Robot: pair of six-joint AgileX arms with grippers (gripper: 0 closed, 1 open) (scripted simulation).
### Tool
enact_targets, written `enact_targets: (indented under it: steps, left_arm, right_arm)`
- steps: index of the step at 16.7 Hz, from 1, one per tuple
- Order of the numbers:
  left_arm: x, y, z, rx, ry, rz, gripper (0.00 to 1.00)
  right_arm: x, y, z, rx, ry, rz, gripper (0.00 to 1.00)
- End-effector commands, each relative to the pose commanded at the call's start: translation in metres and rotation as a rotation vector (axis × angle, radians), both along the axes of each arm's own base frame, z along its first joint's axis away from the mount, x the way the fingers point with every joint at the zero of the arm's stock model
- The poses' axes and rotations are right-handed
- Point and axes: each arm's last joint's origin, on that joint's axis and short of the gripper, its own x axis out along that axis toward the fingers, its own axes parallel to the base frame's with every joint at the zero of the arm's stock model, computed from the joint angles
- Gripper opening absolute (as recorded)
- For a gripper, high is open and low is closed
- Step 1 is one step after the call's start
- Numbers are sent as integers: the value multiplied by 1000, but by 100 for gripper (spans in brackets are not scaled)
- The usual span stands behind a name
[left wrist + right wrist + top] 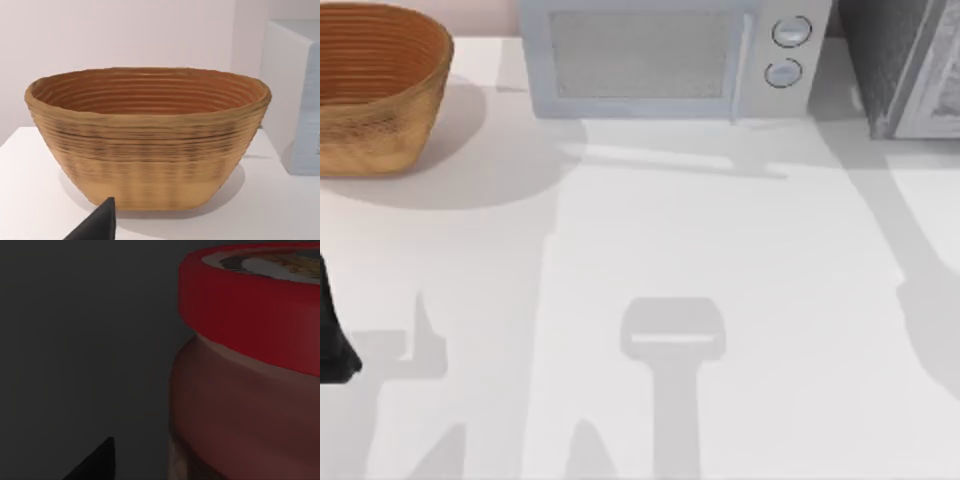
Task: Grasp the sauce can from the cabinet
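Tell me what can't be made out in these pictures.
- Cabinet: top view, mostly cut off by the frame's edge; its inside is hidden.
- Sauce can: right wrist view, close and dim, cropped by the frame.
- Left gripper's fingers: left wrist view, one dark tip at the edge, facing the basket.

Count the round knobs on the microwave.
2. Both sit on the microwave front panel at its right end, one knob directly above the other knob, just left of the cabinet. None looks hidden.
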Motion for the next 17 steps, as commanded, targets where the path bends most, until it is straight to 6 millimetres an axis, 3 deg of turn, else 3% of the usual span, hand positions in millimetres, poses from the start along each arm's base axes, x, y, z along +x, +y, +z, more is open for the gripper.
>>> enact_targets:
  steps: [13, 17]
  left_arm:
    - [0, 0, 0, 0, 0, 0, 100]
    - [0, 0, 0, 0, 0, 0, 100]
  right_arm:
    - [0, 0, 0, 0, 0, 0, 2]
    - [0, 0, 0, 0, 0, 0, 0]
